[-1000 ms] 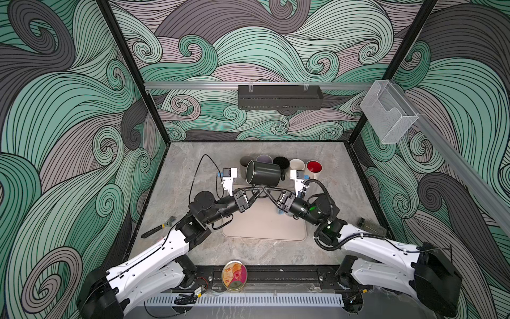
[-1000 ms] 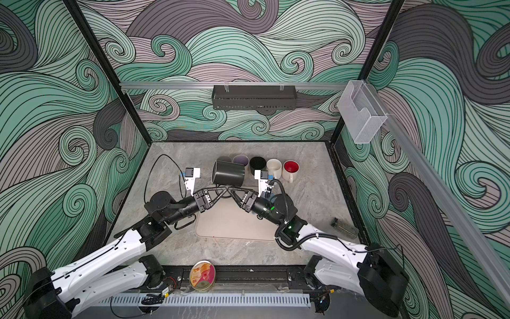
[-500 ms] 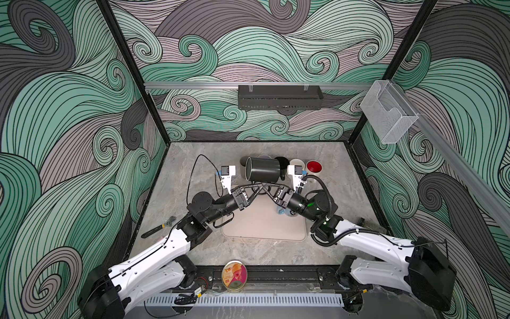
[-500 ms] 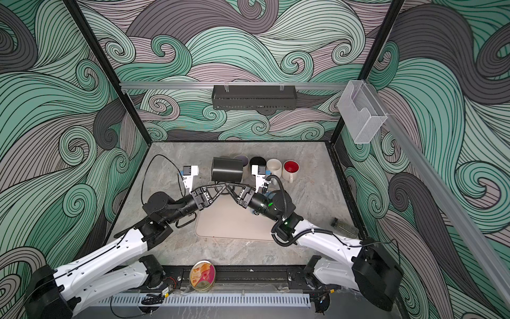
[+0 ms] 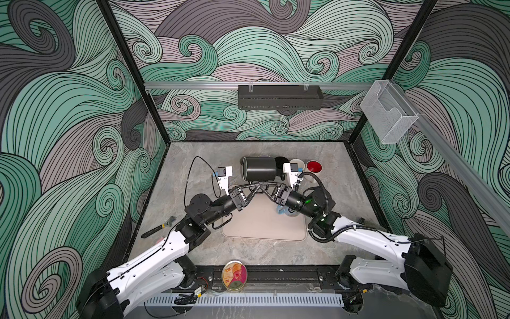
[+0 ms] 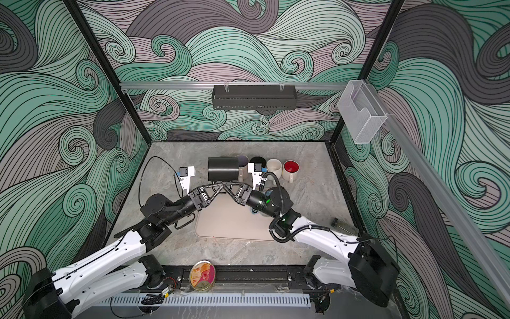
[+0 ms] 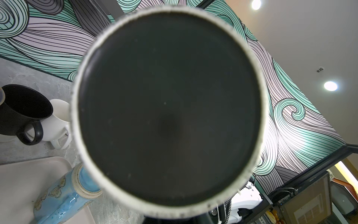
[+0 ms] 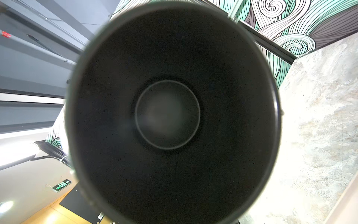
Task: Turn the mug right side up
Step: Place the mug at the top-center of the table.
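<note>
Jaws clamp the mug (image 5: 260, 168) from below, left gripper (image 5: 256, 186) and right gripper (image 5: 263, 186) tip to tip. It hangs sideways near the tray (image 5: 262, 226) (handle hidden). Best: one releases, the other rolls it mouth-up slowly.

The mug (image 5: 259, 171) is seen sideways at the tips of the left gripper (image 5: 256, 185) and right gripper (image 5: 264, 184); a tray (image 5: 262, 227) is laid beneath them; cups (image 5: 314, 167) are ranged farther behind.
</note>
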Tool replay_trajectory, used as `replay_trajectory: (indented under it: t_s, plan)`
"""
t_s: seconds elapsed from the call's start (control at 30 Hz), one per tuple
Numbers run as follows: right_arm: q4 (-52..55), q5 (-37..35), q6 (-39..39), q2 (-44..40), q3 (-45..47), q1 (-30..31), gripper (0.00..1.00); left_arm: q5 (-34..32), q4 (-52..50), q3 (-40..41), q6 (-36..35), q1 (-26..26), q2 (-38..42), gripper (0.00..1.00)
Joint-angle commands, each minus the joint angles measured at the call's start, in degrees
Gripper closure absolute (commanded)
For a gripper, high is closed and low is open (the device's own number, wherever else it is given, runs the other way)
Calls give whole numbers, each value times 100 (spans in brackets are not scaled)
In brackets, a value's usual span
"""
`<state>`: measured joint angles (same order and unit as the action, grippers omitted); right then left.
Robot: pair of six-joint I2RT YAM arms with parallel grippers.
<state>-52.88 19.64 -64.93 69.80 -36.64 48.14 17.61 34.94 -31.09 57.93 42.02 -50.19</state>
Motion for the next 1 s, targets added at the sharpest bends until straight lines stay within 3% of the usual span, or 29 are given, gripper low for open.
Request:
replay_trajectory:
  t_s: [0.0, 0.03, 0.07, 0.13, 0.37, 0.6, 0.77, 0.97]
  plan:
    - [-647, -33, 177, -32, -337, -94, 100, 76, -943, -143, -199, 42, 63, 54]
    - [-590, -2, 182, -4, -373, -103, 100, 8, -1176, -189, -227, 39, 90, 29]
    - [-561, 45, 197, 35, -415, -111, 100, -49, -1353, -202, -260, 35, 112, 18]
    - [-527, 107, 196, 115, -489, -125, 100, -193, -1658, -204, -291, 30, 204, 9]
    - [-269, 106, 295, 158, -581, -164, 100, -780, -1969, 244, -511, 26, 911, 4]
    - [387, 32, 569, 11, -687, -242, 100, -1443, -3527, 57, -1131, -18, 1679, 2]
    - [1734, -153, 1095, -136, -1065, -270, 100, -2335, -5137, -524, -1693, -29, 1711, 2]
    - [3423, -678, 1705, -136, -1696, -261, 100, -2819, -5898, -820, -2173, -21, 1381, 3]
